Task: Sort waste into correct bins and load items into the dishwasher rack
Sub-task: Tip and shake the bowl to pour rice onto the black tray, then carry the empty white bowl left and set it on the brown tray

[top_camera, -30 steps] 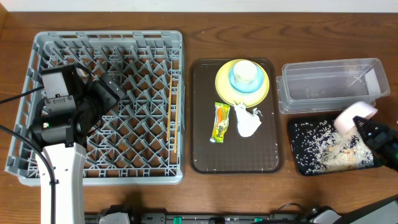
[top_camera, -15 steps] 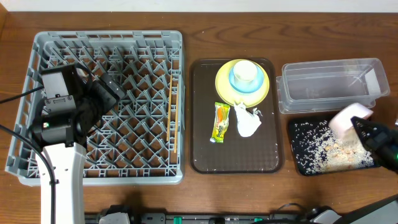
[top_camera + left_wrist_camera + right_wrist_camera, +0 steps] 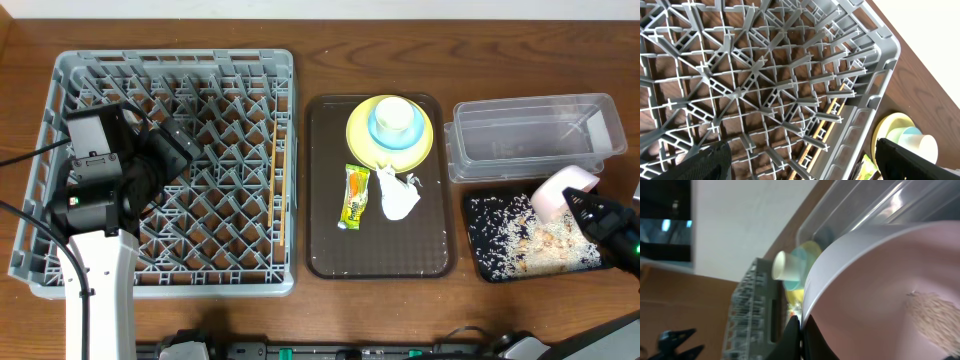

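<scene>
While over black tray (image 3: 478, 268), white bowl (image 3: 562, 187)

The left arm (image 3: 100, 285) is a long white link ending in rounded black joints, with a grey boxy module (image 3: 92, 138) on top. Thin black cables (image 3: 25, 158) loop off its side. The left hand (image 3: 802, 150) has two matte black, slightly grainy fingers (image 3: 707, 161). The right arm (image 3: 612, 228) is white and black.
</scene>
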{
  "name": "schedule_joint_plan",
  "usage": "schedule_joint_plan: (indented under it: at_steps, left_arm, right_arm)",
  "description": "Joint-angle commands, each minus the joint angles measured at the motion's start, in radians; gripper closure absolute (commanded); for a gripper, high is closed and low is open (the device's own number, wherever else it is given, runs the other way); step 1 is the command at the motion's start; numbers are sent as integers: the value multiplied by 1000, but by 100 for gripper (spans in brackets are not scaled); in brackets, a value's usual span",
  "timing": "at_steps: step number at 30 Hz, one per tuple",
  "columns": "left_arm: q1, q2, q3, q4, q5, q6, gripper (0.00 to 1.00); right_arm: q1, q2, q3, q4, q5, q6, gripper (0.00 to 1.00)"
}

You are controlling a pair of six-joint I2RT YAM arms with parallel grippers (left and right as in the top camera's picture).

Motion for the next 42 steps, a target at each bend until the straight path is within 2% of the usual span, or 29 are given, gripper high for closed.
schedule_joint_plan:
  at_steps: [1,3,5,8,10,12,13,15,18,20,22,24,35,40,42]
  left_arm:
    - [4,5,13,-2,2,-5,7]
    - [4,5,13,-2,2,-5,7]
    - [4,5,13,-2,2,-5,7]
    - [4,5,13,-2,2,-5,7]
    - [4,5,13,-2,2,-5,7]
    - [4,5,13,-2,2,-5,7]
    - [4,5,13,-2,2,-5,7]
    - [4,5,13,-2,2,-5,7]
    - [4,5,13,-2,2,-5,7]
    - [4,5,13,-2,2,-5,7]
    - [4,5,13,-2,2,-5,7]
    - [4,5,13,-2,2,-5,7]
    - [4,5,13,-2,2,-5,7]
    - [4,5,13,-2,1,-5,7]
    - [4,5,13,-2,2,-5,7]
  right_arm:
    - [4,4,-2,-5,-71,-94,99]
    - [4,5,-2,-38,-142,-101,99]
    - [4,4,-2,-62,-185,-188,99]
    - [3,9,-2,-20,-202,-10,99]
    - [3,8,-2,-9,-291,-21,99]
    - [2,9,-2,26,-230,-21,99]
    - [2,9,-2,40,-140,27,99]
    - [3,9,-2,7,-124,86,99]
    - [3,5,-2,-104,-249,-136,99]
    - [2,6,-2,-65,-228,-172,99]
    - [2,10,-2,-18,-252,12,99]
    - [2,7,2,-35,-309,101,99]
    - [-3,5,4,40,-301,166,99]
    - [5,4,4,54,-301,341,99]
    - [18,4,5,54,-292,357,99]
